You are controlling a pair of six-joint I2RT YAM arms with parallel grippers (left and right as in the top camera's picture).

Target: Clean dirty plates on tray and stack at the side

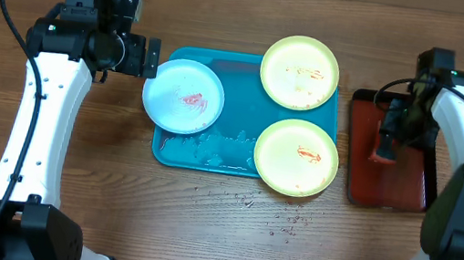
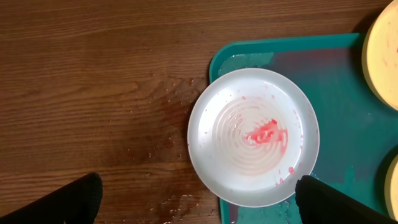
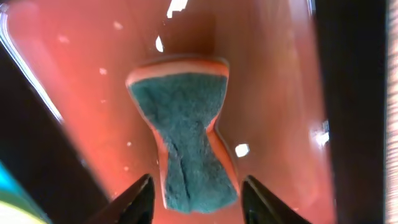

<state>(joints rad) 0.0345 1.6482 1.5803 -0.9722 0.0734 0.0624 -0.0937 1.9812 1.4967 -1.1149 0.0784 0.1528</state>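
**Sponge pickup in hand, no plate cleaned yet**

All three plates sit on the turquoise tray (image 1: 238, 103), each with red smears. The pale blue-white plate (image 1: 183, 96) hangs over the tray's edge on the left-arm side. One yellow-green plate (image 1: 300, 72) overlaps the tray's far corner on the right-arm side, the other (image 1: 296, 157) its near corner on that side. Clear water (image 1: 210, 150) lies along the tray's near rim, and water drops dot the table (image 1: 199, 227) just in front of it. Nothing is stacked beside the tray.

The right gripper (image 3: 196, 182) is down over the dark red tray (image 1: 408, 184), just beside the turquoise tray on the right-arm side. Its jaws sit either side of the sponge (image 3: 186, 137), green scrub face up. The gap is still closing; can't tell whether the sponge is gripped or only bracketed. The left gripper (image 2: 199, 180) hovers just left of the blue-white plate, jaws spread wide, holding nothing.

My read of the step: fetching the sponge, scrubbing not begun. Next calls for a firm pinch, a lift and a carry over to the turquoise tray. The left arm probably has to steady the overhanging plate so it doesn't slide or tip.
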